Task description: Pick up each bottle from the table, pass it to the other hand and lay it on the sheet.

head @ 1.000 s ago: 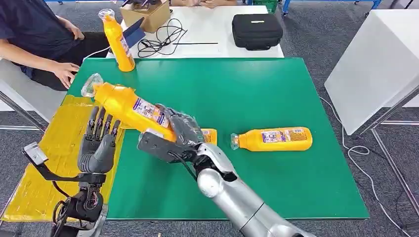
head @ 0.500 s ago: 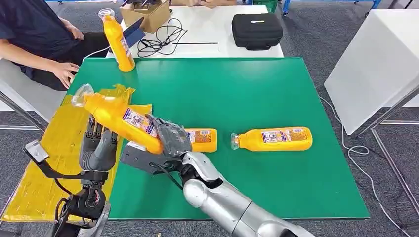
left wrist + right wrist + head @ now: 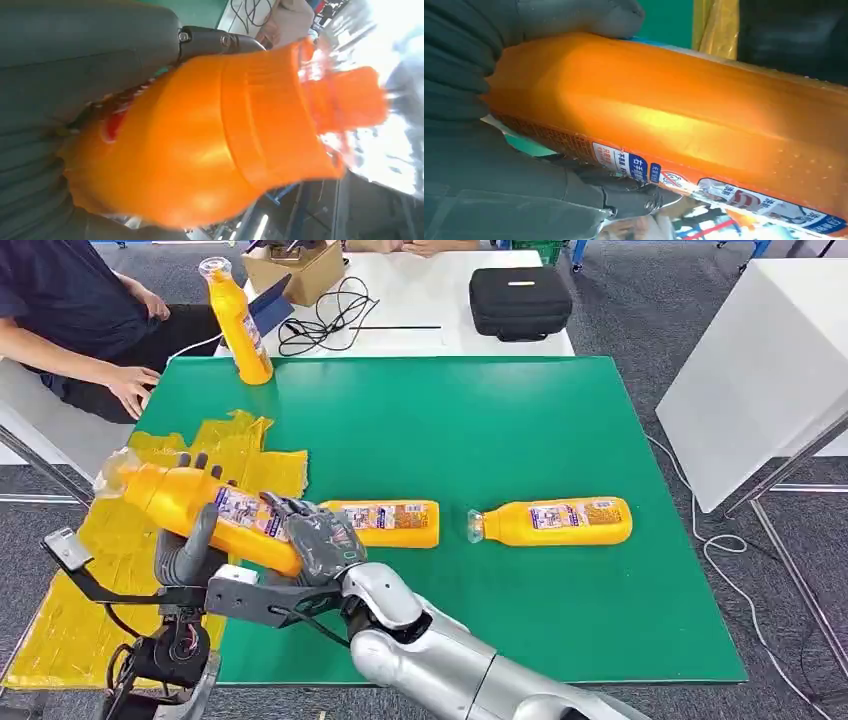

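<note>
Head view: the right robot hand (image 3: 318, 540) grips an orange bottle (image 3: 200, 512) tilted over the yellow sheet (image 3: 240, 455), against the left robot hand (image 3: 185, 550). 2 bottles (image 3: 385, 523) lie on the green surface (image 3: 480, 420).

Left wrist view: whether the left robot hand's fingers (image 3: 220, 41) clasp the bottle, one cannot tell.

Right wrist view: dark fingers (image 3: 574, 17) wrap the bottle.

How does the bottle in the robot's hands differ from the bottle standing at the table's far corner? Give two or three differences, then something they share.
The held bottle is tilted and off the table; the standing bottle is upright on the green table. The held bottle lies between the right hand and left hand; nothing touches the standing bottle. The held bottle is over the yellow sheet; the standing one is beyond it. Both are orange, labelled, clear-capped.
</note>
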You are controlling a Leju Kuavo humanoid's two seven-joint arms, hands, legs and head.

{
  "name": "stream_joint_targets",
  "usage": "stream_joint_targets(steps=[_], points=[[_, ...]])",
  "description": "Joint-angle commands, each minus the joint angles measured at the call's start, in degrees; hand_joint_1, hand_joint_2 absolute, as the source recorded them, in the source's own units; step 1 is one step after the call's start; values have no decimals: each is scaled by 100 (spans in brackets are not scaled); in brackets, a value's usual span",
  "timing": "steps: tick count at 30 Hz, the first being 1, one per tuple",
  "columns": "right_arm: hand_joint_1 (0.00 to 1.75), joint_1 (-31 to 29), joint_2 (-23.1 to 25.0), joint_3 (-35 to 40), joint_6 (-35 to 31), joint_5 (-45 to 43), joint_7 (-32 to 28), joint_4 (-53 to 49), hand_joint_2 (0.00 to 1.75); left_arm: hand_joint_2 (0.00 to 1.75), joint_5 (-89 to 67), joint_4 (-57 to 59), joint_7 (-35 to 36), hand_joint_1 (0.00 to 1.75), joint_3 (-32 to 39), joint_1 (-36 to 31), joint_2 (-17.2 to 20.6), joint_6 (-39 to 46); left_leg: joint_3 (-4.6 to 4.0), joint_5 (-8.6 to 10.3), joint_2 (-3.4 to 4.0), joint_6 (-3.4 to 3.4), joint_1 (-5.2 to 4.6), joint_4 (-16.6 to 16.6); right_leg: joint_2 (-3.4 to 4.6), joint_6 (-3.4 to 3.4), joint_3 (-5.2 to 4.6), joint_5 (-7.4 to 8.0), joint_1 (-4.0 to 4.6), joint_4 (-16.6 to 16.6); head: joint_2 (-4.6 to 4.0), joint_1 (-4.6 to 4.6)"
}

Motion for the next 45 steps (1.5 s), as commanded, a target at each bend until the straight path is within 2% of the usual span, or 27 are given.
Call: stream_joint_targets(steps=[1,4,8,12,16,26,33,34,45], points=[[175,2,-118,912,359,-44,269,-389,175,175,160,-4,106,0,488,-11,57,-100,19,-8,5,-2,3,-5,-2,7,21,-5,3,-9,0,2],[175,99,-118,1128,481,-41,197,-523,175,175,131,-275,51,0,889,254,-43,-53,23,-11,12,-3,3,-6,4,8,24,-6,3,-9,0,2],[175,81,-118,1137,711,233,-89,-506,175,175,-181,-864,31,0,788,435,-351,337,10,-8,9,-2,5,-4,3,6,13,-4,5,-9,0,4],[175,54,-118,1108,864,412,-212,-589,175,175,-290,-1120,-20,0,681,587,-313,540,11,-13,-8,-1,7,5,-14,11,17,-13,7,-6,0,4],[175,109,-118,1117,1061,692,-124,-702,175,175,-318,-1252,-97,0,687,887,-242,497,18,-13,12,-1,5,-4,6,10,19,-8,5,-12,0,2],[175,96,-118,1099,1066,691,-124,-689,175,175,-318,-1231,-97,0,681,836,-255,499,10,-5,-2,-3,5,-7,-4,7,13,-6,4,-13,0,0],[175,72,-118,877,944,773,74,-419,175,175,-275,-664,92,0,436,267,-296,286,14,1,-28,-2,2,-12,-30,8,20,-9,1,-16,0,2],[175,81,-118,872,927,783,75,-381,175,175,-275,-671,93,175,423,258,-309,282,7,3,-22,-2,1,-11,-21,6,9,-5,0,-14,0,4],[175,168,-118,530,862,848,94,-119,175,175,-253,-781,95,175,320,315,-406,178,14,0,-15,-2,2,-12,-15,8,14,-6,1,-17,0,2]])
